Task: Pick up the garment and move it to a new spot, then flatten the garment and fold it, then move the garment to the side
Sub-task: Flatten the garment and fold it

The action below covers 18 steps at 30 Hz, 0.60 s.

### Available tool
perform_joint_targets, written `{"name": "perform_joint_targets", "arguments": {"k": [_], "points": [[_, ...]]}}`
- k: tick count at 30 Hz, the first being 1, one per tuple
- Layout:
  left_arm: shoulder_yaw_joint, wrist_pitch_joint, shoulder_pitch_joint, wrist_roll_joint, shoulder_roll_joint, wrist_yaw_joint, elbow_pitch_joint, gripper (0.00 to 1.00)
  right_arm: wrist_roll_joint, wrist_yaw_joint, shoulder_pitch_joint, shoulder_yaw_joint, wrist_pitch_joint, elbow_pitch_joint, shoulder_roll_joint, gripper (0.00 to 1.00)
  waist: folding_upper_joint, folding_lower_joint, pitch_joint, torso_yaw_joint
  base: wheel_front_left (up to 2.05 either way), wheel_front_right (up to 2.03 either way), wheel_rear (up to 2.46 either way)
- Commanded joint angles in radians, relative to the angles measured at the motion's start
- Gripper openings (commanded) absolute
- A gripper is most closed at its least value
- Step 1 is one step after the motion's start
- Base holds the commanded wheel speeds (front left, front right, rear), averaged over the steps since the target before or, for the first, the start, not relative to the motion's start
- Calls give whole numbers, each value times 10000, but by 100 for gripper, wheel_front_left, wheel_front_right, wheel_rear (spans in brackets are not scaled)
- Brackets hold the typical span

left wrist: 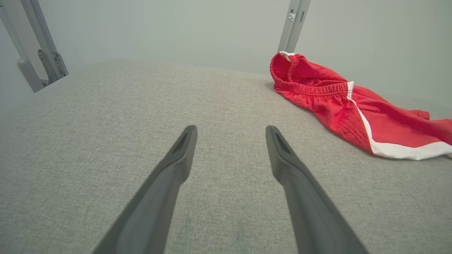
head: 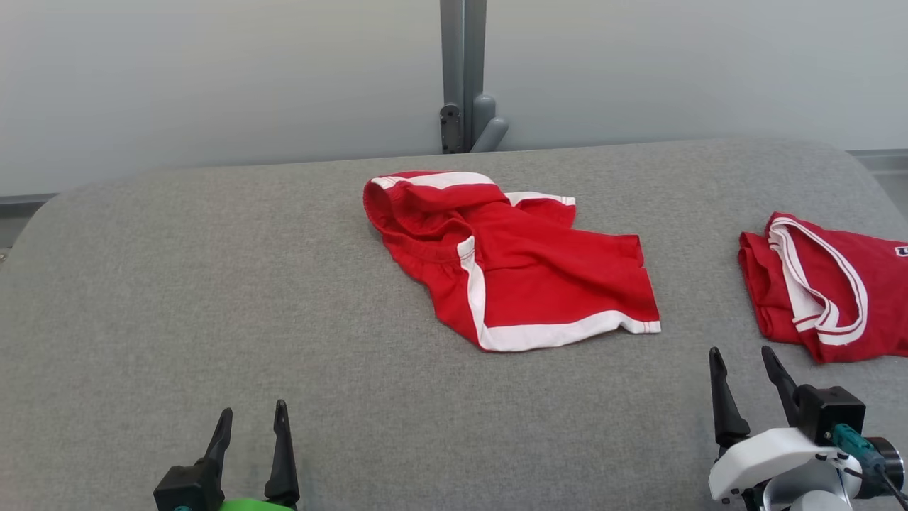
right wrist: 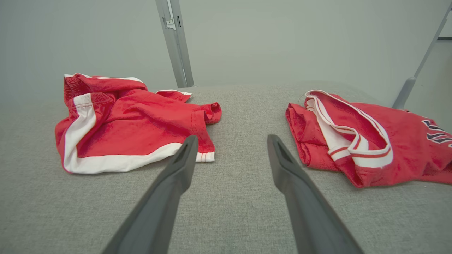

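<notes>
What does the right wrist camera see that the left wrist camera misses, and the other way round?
Right wrist view's extra: a second red garment with a white-trimmed neckline, lying to the right of the open right gripper.
Left wrist view's extra: the open left gripper and a grey bracketed frame at its far left.
Both share: the crumpled red shorts with white trim, the grey padded surface they lie on, and an upright grey post behind.
</notes>
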<state>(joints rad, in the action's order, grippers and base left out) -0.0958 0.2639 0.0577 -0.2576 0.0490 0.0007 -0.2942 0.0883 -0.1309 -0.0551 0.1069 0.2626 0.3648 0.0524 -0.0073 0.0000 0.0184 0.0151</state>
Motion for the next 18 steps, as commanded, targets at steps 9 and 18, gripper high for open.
{"name": "perform_joint_targets", "arguments": {"k": [9, 18], "points": [[176, -3, 554, 339, 35, 39, 358, 100, 455, 8, 542, -333, 26, -249, 0, 100, 73, 0, 270, -573, 0, 0, 0], [-42, -3, 219, 489, 35, -35, 415, 100, 636, 6, 272, -509, 26, -160, -3, 100, 73, 0, -59, -420, 0, 0, 0]]}}
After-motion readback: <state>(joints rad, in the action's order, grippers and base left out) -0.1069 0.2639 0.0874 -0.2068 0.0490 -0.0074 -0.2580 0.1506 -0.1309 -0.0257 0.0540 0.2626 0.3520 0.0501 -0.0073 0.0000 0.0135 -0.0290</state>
